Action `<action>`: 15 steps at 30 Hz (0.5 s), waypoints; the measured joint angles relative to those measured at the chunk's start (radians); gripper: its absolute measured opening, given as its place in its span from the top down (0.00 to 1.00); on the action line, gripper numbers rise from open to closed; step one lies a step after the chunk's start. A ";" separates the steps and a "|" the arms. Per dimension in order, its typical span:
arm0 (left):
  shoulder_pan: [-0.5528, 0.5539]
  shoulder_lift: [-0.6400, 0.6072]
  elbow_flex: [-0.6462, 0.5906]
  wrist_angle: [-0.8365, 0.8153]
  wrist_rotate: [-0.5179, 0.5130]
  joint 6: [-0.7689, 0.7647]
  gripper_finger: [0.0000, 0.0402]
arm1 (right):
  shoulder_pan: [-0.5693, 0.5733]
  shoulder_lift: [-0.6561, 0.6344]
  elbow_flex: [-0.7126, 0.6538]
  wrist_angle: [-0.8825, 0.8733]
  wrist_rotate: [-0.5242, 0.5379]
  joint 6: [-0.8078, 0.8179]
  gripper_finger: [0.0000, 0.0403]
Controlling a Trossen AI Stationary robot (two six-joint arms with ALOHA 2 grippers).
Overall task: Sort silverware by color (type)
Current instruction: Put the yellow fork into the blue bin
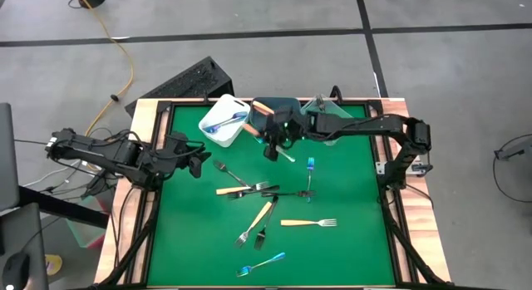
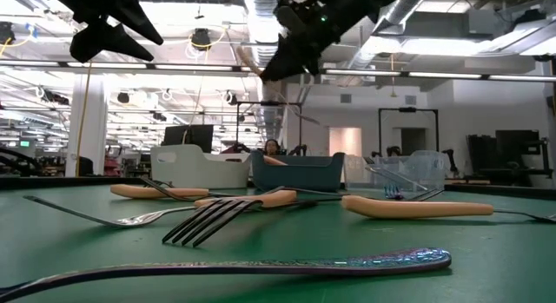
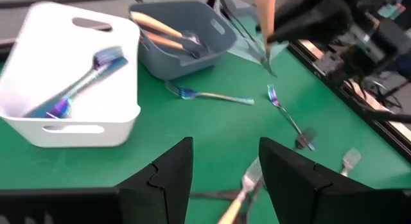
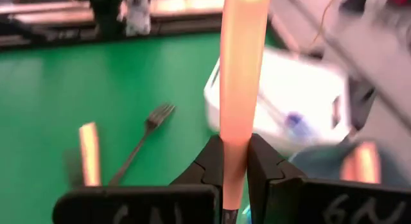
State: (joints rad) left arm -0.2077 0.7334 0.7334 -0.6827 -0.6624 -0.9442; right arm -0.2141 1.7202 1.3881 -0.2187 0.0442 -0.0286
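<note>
Seen from overhead, the right gripper [image 1: 273,147] hangs at twelve o'clock above the green surface [image 1: 349,257], clamped on an orange-handled fork [image 4: 239,89] beside the grey bin [image 1: 278,107]. The left gripper [image 1: 198,164], at nine o'clock, waits with fingers apart. The remaining silverware [image 1: 266,211] lies mid-surface. It looks light, stiff and slippery; the handle seems the surest hold.

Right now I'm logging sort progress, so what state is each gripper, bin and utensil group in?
Right gripper: shut on an orange-handled utensil, raised near the bins.
Left gripper: open, empty, above the mat.
White bin: upright, holds two blue utensils.
Grey-blue bin: upright, holds orange-handled pieces.
Clear bin: upright, contents unclear.
Loose utensils: lying flat on the mat, unsorted.
</note>
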 joint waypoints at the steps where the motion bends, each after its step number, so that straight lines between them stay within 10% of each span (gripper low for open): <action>1: 0.000 0.000 0.000 0.000 -0.011 -0.001 0.60 | -0.016 0.000 0.003 0.023 -0.014 -0.028 0.91; 15: 0.000 0.000 0.000 0.000 -0.052 -0.001 0.60 | -0.312 0.002 -0.004 0.151 -0.332 -0.214 0.90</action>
State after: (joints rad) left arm -0.2077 0.7334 0.7334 -0.6830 -0.7145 -0.9455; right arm -0.5261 1.7222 1.3838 -0.0681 -0.2873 -0.2423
